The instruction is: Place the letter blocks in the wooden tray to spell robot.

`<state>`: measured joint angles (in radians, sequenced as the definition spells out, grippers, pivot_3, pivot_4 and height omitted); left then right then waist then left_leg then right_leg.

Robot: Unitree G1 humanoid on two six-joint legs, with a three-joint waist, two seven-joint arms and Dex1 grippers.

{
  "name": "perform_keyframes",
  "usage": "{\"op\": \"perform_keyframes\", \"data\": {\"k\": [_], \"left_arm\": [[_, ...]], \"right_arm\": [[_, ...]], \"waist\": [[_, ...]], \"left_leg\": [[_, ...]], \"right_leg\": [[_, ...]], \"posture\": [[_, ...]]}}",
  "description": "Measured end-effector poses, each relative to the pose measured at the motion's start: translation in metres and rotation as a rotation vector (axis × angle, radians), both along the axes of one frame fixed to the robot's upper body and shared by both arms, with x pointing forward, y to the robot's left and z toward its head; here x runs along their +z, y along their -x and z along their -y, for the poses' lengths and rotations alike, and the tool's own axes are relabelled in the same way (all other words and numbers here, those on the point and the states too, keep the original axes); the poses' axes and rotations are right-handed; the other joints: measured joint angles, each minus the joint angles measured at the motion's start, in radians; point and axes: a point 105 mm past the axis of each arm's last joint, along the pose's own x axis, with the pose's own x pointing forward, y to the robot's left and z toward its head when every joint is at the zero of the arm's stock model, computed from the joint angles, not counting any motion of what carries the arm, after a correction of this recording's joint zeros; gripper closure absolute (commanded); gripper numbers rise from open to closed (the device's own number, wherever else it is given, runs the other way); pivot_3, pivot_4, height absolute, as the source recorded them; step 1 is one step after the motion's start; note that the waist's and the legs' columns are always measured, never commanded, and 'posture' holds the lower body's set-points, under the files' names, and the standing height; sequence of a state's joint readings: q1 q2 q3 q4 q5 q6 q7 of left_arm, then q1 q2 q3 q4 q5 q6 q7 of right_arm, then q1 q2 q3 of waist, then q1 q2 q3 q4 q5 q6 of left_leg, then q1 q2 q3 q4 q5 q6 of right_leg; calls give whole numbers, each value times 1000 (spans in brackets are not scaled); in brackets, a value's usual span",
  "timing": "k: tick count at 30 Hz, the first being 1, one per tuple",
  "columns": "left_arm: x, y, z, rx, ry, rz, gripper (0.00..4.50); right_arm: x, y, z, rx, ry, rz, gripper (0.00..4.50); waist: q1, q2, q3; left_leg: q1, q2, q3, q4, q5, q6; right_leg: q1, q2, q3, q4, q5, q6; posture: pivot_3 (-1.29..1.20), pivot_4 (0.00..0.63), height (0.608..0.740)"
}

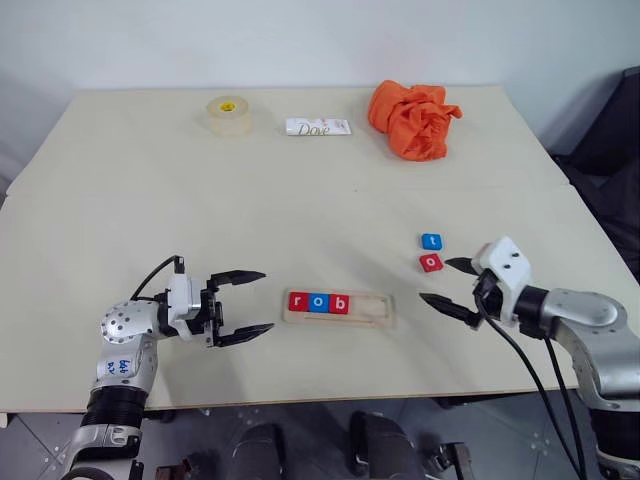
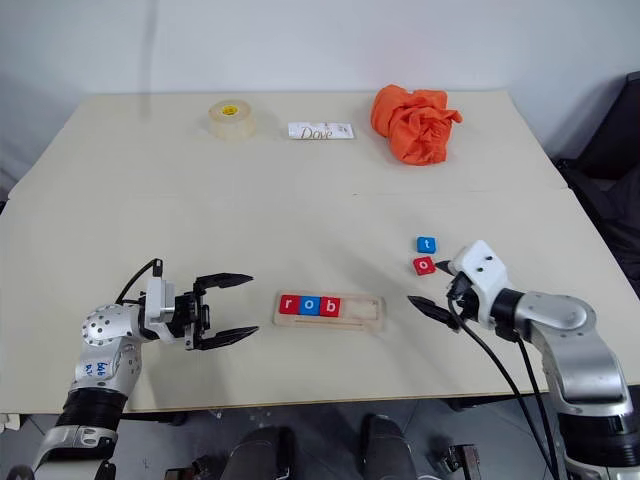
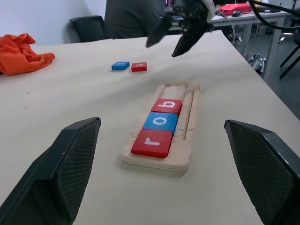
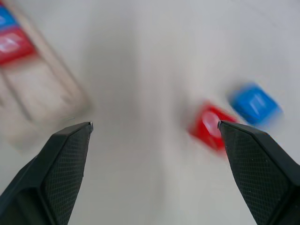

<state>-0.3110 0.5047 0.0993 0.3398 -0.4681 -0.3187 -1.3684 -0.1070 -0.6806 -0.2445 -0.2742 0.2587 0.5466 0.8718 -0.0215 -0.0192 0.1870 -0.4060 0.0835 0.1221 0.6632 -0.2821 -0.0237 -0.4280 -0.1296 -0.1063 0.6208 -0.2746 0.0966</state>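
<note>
The wooden tray (image 1: 385, 311) lies near the table's front edge. In its left part sit three letter blocks: red r (image 1: 298, 301), blue o (image 1: 318, 302), red b (image 1: 339, 303). Its right part holds nothing. To the right on the table lie a loose red o block (image 1: 431, 263) and a blue t block (image 1: 431, 241). My left gripper (image 1: 245, 304) hovers open just left of the tray, pointing at it. Right of the tray, near the red o, my right gripper (image 1: 450, 284) is open with nothing between its fingers.
At the back of the table stand a roll of tape (image 1: 228, 114), a white Dove packet (image 1: 318, 127) and a crumpled orange cloth (image 1: 412, 119). A dark chair (image 1: 610, 150) stands beyond the table's right edge.
</note>
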Motion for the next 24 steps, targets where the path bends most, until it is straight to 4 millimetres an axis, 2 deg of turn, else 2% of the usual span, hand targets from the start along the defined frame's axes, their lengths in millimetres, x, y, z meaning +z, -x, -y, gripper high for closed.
{"op": "perform_keyframes", "data": {"k": [3, 6, 13, 24], "left_arm": [[-2, -1, -1, -4, -1, -13, 0], [-2, -1, -2, -15, -7, -14, 0], [0, 0, -5, -47, -32, -18, 0], [1, -2, -6, -57, -32, -24, 0]], "right_arm": [[-8, 10, 19, -96, -26, -16, 34], [-8, 18, 24, -139, -50, -5, 34], [-2, 25, 24, -180, -92, 22, 34], [-6, 28, 26, -189, -96, 21, 34]], "waist": [[-4, 0, 0], [-6, 0, 0], [-3, 0, 0], [-3, 0, 0]], "left_leg": [[0, 0, 0, 0, 0, 0], [1, 0, 0, 0, 0, 0], [1, 0, -1, 0, 0, 0], [1, 0, -1, 0, 0, 0]], "right_leg": [[0, 0, 0, 0, 0, 0], [0, 0, 0, 1, 0, 0], [0, 0, 0, 1, 0, 0], [0, 0, 0, 1, 0, 0]], "posture": [[0, 150, 740], [0, 150, 740], [0, 150, 740], [0, 150, 740]]}}
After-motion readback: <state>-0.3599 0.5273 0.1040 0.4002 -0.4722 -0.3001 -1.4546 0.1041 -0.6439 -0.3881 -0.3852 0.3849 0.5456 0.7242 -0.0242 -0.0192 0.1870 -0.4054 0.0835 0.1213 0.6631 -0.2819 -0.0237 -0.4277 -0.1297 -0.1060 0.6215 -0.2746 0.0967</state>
